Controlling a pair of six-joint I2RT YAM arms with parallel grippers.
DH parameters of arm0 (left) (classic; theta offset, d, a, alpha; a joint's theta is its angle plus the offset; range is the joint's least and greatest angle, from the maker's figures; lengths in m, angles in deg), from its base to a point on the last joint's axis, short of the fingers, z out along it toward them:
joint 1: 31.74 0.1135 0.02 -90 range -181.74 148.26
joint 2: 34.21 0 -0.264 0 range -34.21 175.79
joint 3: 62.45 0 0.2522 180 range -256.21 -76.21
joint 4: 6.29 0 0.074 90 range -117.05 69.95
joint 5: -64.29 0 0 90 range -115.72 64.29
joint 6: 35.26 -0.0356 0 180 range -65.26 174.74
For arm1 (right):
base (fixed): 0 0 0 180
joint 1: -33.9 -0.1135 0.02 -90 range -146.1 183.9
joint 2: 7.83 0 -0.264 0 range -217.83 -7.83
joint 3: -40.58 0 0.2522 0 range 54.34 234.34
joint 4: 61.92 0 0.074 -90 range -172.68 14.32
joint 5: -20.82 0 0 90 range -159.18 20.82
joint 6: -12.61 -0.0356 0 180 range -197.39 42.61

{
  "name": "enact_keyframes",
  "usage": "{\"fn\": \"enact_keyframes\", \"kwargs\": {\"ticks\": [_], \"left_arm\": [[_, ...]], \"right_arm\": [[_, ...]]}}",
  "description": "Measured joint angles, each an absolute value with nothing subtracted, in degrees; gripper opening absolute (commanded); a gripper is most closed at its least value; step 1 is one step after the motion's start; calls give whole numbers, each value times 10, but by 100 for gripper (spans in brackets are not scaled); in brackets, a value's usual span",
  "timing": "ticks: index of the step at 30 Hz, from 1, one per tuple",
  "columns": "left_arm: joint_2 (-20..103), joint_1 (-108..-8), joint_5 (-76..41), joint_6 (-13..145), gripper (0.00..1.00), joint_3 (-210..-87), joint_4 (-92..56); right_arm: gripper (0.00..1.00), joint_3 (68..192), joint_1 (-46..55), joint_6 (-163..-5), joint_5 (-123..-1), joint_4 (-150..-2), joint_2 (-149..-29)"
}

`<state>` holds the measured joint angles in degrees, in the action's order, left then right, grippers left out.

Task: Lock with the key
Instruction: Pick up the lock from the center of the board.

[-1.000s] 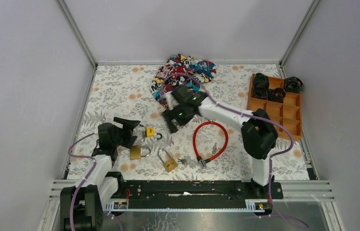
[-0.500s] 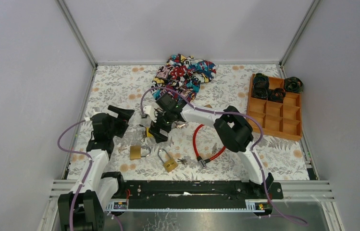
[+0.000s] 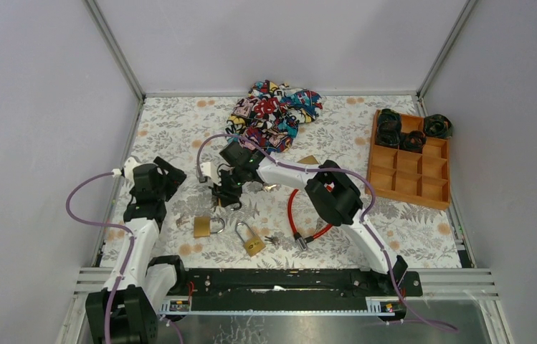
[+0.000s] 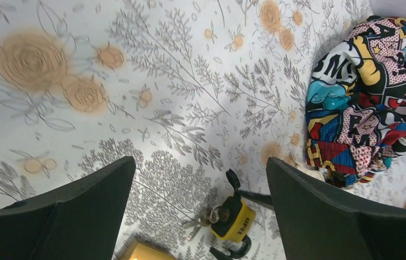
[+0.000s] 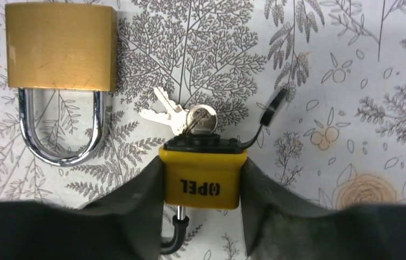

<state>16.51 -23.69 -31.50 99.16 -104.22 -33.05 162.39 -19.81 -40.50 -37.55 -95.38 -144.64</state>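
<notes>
A yellow padlock (image 5: 201, 179) marked OPEL lies on the flowered mat with its black-coated shackle (image 5: 173, 238) drawn out. A key (image 5: 200, 118) sits in its keyhole, with spare keys (image 5: 162, 111) on the ring. My right gripper (image 5: 201, 187) is shut on the padlock's body, one finger (image 5: 141, 206) pressed against each side. In the top view the right gripper (image 3: 224, 195) covers most of the lock. My left gripper (image 4: 199, 162) hangs open above the mat to the left, with the yellow padlock (image 4: 236, 219) showing low between its fingers. The left gripper (image 3: 170, 175) holds nothing.
A brass padlock (image 5: 59, 46) lies just beside the yellow one, also seen from above as the brass padlock (image 3: 204, 226). Another brass padlock (image 3: 252, 244) with keys, a red cable lock (image 3: 308, 208), a patterned cloth (image 3: 272, 111) and an orange compartment tray (image 3: 409, 172) share the mat.
My right arm swung left and down to the yellow padlock, and its jaws closed onto the body. The left arm drew back toward the left wall, still open.
</notes>
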Motion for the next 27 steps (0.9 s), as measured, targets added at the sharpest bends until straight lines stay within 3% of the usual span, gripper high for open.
{"fn": "enact_keyframes", "kwargs": {"ticks": [2,6,8,11,16,19,22,27], "left_arm": [[165,-237,-319,969,98,-1045,-324],[165,-237,-308,897,97,-1047,-303],[165,-236,-290,850,90,-1048,-288],[161,-236,-213,747,79,-1053,-256],[123,-234,4,514,71,-1071,-242],[103,-235,159,311,74,-1115,-320],[91,-245,283,140,83,-1162,-401],[81,-304,364,-87,92,-1198,-496]], "right_arm": [[20,1624,-199,-406,-375,-955,-1446],[7,1624,-199,-424,-374,-953,-1446],[0,1629,-199,-441,-376,-961,-1446],[0,1653,-196,-485,-370,-1004,-1447],[0,1682,-170,-611,-292,-1031,-1436],[0,1656,-133,-674,-255,-1035,-1396],[0,1631,-101,-706,-244,-1059,-1336],[0,1588,-93,-750,-240,-1070,-1213]]}}
